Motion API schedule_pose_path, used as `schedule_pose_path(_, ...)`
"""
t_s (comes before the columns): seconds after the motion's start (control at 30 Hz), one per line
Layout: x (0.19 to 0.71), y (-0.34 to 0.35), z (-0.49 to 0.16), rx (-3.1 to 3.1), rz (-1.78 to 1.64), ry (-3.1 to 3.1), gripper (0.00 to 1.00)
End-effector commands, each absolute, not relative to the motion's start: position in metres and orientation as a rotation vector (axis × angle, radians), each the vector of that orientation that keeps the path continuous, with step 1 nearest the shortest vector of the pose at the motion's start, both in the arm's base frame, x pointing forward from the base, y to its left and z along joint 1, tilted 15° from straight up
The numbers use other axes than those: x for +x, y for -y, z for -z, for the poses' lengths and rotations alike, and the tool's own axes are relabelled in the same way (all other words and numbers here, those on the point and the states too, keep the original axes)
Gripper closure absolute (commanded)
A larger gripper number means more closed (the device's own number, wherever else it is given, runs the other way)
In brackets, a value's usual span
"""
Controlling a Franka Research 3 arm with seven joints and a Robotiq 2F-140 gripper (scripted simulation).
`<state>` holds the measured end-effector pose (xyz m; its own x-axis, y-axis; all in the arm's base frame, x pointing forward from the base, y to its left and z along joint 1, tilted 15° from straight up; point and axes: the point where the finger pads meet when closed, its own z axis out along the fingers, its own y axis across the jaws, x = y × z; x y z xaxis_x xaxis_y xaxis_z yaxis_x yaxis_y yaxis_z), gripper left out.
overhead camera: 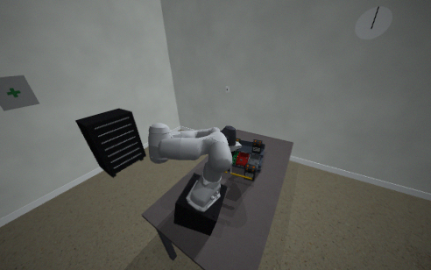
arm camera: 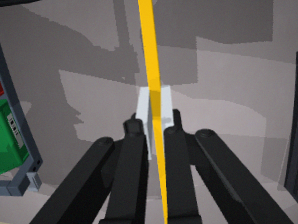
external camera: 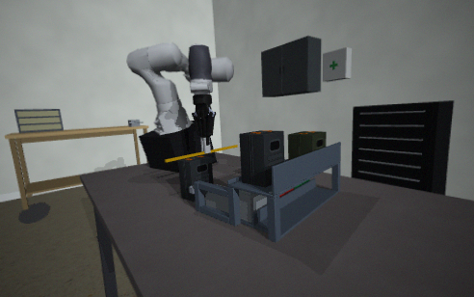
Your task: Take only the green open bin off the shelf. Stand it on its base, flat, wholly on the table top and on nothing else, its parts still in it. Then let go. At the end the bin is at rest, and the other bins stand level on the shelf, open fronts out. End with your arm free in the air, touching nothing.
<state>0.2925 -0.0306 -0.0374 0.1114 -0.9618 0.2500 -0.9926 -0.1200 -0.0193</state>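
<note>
The green open bin [overhead camera: 235, 156] [arm camera: 9, 137] sits at one end of the blue-grey shelf [external camera: 308, 166], beside the red bin [overhead camera: 243, 159]. In the exterior view only a thin green strip [external camera: 302, 184] of it shows behind the shelf's side. Its parts cannot be made out. A grey bin [overhead camera: 254, 161] stands on the red bin's other side. My gripper [external camera: 206, 146] [arm camera: 156, 100] is shut on a yellow bar [overhead camera: 241, 175] [external camera: 183, 157] [arm camera: 148, 40], with its pale fingertips pressed on both sides. It holds the bar level above the table, to the side of the shelf, near the green bin.
A dark case [external camera: 195, 175] stands close by the bar, near the shelf's low front frame [external camera: 216, 202]. Another dark case [external camera: 262, 154] and an olive case [external camera: 306, 144] stand by the shelf, higher up. The arm's black base block [overhead camera: 199, 215] stands on the table [overhead camera: 254, 215].
</note>
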Motion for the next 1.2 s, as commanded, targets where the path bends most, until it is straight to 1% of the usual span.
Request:
schedule_pose_path(0.0, 0.295, 0.031, 0.037, 2.232, -0.311, 1.968, 1.0)
schedule_pose_path(0.17, 0.295, 0.036, 0.057, 2.232, -0.311, 1.968, 1.0)
schedule_pose_path(0.57, 0.295, 0.036, 0.057, 2.232, -0.311, 1.968, 1.0)
schedule_pose_path(0.73, 0.295, 0.04, 0.076, 2.232, -0.311, 1.968, 1.0)
schedule_pose_path(1.17, 0.294, 0.041, 0.08, 2.225, -0.304, 1.974, 1.0)
